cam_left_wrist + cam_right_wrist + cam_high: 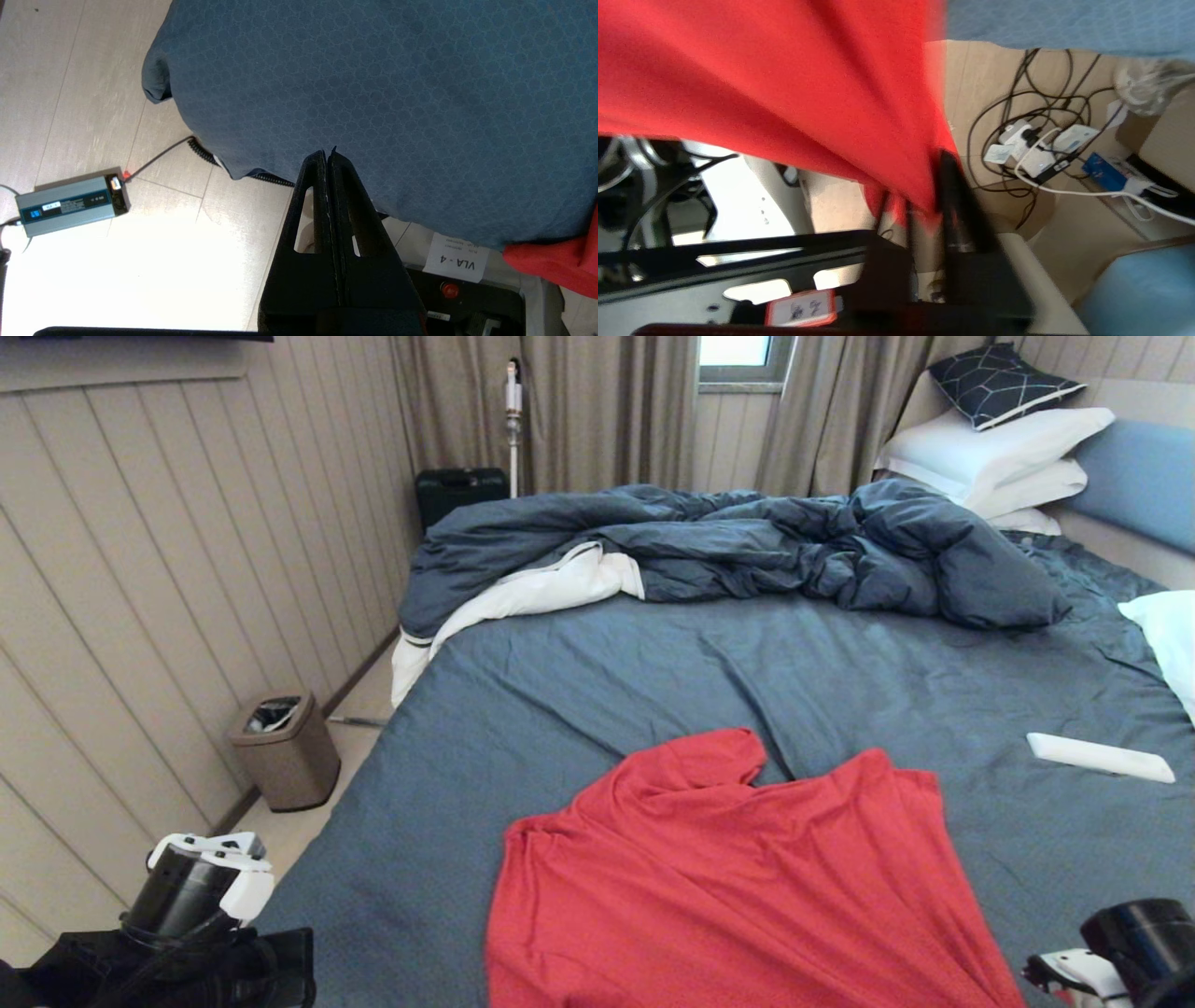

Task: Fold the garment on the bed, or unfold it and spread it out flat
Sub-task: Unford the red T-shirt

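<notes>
Red T-shirt point(738, 887) lay rumpled at bed's point(560, 709) near edge, hem hanging off. R gripper point(924, 210) had hem between its fingers; grasping or letting go, can't tell. L gripper point(328, 161) clenched, empty, off bed corner. Step: spreading. Next prob needs regrip + pull flat.

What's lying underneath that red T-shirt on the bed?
Around the red T-shirt only the blue-grey sheet of the bed shows, so it seems to lie straight on that. Whatever its cloth covers is hidden. Its near edge hangs over the bedside.
</notes>
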Robot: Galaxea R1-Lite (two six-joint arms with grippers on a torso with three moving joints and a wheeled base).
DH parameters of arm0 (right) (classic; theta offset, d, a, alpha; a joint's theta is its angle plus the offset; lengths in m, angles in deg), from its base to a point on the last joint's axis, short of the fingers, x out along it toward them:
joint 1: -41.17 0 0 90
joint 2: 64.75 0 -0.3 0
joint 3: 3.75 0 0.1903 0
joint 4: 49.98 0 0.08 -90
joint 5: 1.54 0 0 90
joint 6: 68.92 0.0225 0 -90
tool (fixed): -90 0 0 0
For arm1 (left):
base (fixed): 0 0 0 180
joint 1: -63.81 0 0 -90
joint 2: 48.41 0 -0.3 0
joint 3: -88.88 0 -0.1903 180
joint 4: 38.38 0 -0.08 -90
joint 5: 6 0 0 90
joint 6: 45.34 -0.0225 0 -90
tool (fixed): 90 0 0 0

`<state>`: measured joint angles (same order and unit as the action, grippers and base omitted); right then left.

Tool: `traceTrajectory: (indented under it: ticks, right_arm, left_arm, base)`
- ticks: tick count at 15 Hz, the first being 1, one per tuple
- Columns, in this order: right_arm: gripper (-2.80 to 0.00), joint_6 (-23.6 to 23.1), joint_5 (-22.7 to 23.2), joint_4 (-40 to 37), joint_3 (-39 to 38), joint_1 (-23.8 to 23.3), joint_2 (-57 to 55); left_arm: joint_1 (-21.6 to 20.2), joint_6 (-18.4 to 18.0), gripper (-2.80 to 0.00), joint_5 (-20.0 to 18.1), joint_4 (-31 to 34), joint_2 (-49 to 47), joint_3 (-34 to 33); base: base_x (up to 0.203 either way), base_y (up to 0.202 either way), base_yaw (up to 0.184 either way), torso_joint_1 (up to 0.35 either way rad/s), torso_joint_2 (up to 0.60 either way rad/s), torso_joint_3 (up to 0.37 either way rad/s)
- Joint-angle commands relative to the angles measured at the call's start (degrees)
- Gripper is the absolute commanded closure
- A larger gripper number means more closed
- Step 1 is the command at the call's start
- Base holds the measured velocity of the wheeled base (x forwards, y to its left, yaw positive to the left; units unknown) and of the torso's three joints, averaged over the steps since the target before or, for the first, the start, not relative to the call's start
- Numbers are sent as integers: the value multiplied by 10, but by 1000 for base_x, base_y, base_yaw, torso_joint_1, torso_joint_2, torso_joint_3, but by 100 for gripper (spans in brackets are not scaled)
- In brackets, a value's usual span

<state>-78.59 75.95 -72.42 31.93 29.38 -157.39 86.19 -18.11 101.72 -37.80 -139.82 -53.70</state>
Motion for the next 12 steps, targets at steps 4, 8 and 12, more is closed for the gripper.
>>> traceTrajectory:
  ticks: [4, 8, 12]
  right_arm:
    - [-280, 3, 5, 4, -3, 2, 15]
    - [-280, 9, 16, 4, 14, 8, 52]
    - [-280, 113, 79, -2, 138, 62, 135]
  left_arm:
    - [0, 2, 0, 1, -2, -2, 1]
    - [-1, 2, 0, 1, -2, 3, 1]
    - [0, 3, 0, 1, -2, 17, -1]
  base:
    - [0, 0, 0, 0, 0, 0]
    - [0, 0, 0, 0, 0, 0]
    - [0, 0, 0, 0, 0, 0]
